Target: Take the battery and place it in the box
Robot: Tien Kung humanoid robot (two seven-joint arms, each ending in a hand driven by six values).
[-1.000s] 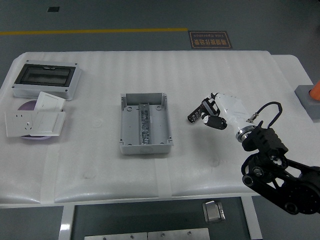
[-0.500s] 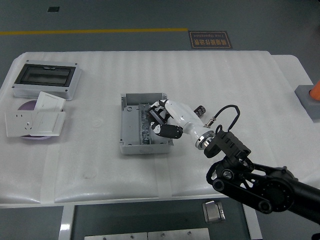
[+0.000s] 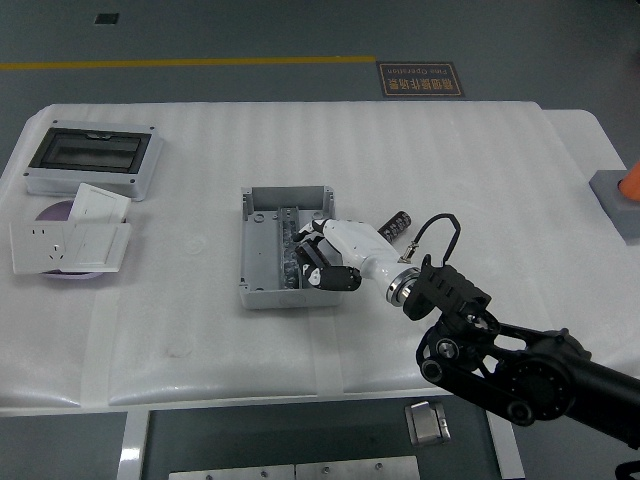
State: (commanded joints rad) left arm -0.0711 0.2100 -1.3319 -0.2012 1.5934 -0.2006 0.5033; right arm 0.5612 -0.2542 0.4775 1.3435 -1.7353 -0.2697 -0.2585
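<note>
A second ago our right robot hand (image 3: 318, 262) was well to the right of the box (image 3: 290, 247), with the battery (image 3: 396, 223) at its fingertips. Now the hand has swung left and hangs over the right half of the box, its fingers curled down into the open tray. The battery did not come with it. It lies on the table (image 3: 180, 200) to the right of the box, just behind our white wrist, a short dark cylinder resting at a slant. So the carry seems to have failed: the hand reached the drop point but, as far as we can tell, its fingers are opening on nothing. We judge the task must go back to the pick, since the battery is still outside the box.

The box is a grey moulded plastic tray, rectangular, open at the top, with raised mounting posts at its corners and a metal rail along its middle. The battery looks smooth and round, so it may roll on the table's padded, ribbed white cover. Left of the box sit a grey enclosure (image 3: 88, 160) with a dark clear lid and some white wall sockets (image 3: 68, 242) on a purple disc. Our left arm is not in sight.
</note>
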